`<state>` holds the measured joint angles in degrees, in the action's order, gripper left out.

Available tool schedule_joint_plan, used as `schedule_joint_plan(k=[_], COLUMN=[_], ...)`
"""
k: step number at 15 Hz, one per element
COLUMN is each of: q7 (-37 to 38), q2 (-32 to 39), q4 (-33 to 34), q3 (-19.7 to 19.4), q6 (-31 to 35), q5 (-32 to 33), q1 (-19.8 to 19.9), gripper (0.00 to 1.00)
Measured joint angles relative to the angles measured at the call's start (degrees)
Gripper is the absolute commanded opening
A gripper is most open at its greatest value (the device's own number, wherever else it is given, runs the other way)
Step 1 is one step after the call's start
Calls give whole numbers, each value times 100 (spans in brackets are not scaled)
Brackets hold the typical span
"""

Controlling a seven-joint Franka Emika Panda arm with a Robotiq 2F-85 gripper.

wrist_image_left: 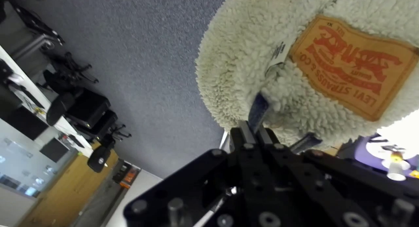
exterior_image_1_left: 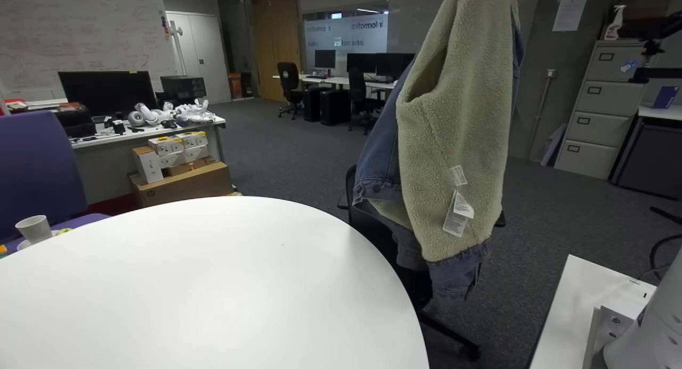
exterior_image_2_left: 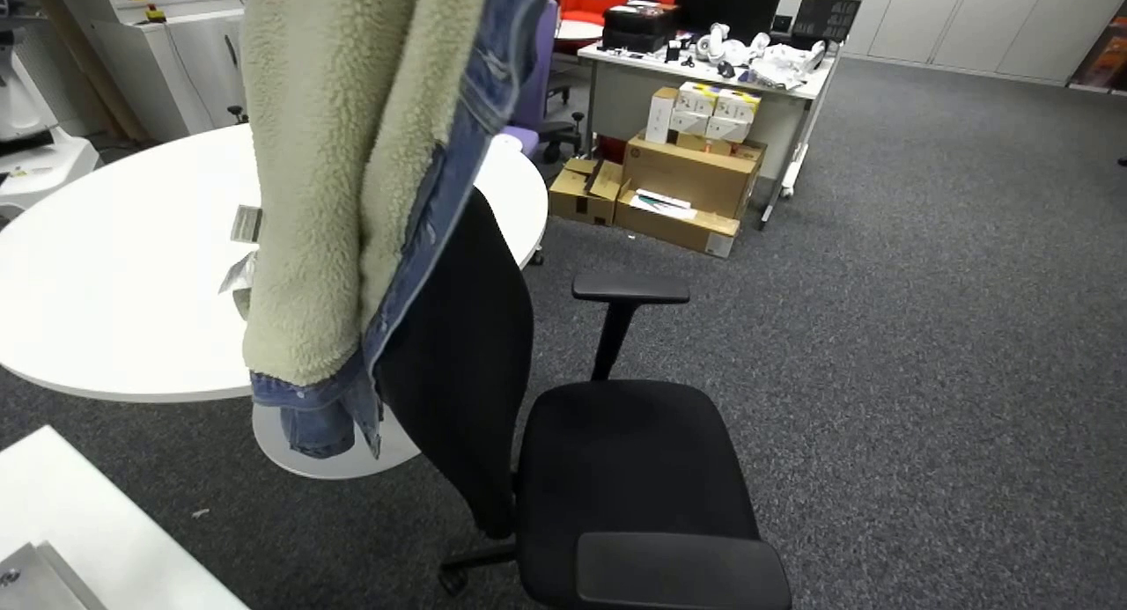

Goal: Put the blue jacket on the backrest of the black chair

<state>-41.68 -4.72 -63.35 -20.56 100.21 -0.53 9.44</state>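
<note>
As the blue jacket (exterior_image_1_left: 458, 134) hangs, lining outward, right of centre in an exterior view, the gripper (wrist_image_left: 255, 132), low in the middle of the wrist view, pinches a dark blue strip (wrist_image_left: 258, 110) of it. The hem (exterior_image_2_left: 321, 416) falls on the table (exterior_image_2_left: 123, 275) side of the black chair (exterior_image_2_left: 616, 443), its backrest (exterior_image_2_left: 462, 355) left of centre in an exterior view; whether cloth touches it is unclear. Best practice, by appearances: carry the pinched end across the backrest toward the seat, lower until the top edge bears the weight, then release.
</note>
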Motion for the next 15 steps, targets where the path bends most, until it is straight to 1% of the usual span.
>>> schedule_joint_plan(k=[1, 3, 6, 8, 11, 15], q7=[0, 5, 60, 121, 163, 165], q2=[267, 850, 1676, 2131, 2691, 3193], q4=[-2, -21, -32, -42, -133, -704], q3=[-128, -264, -239, -172, -34, 198], q6=[181, 593, 1089, 1301, 1450, 1659], q5=[0, 28, 246, 412, 671, 943], q1=[75, 159, 117, -27, -360, -919], gripper=[1, 1, 1, 1, 1, 1])
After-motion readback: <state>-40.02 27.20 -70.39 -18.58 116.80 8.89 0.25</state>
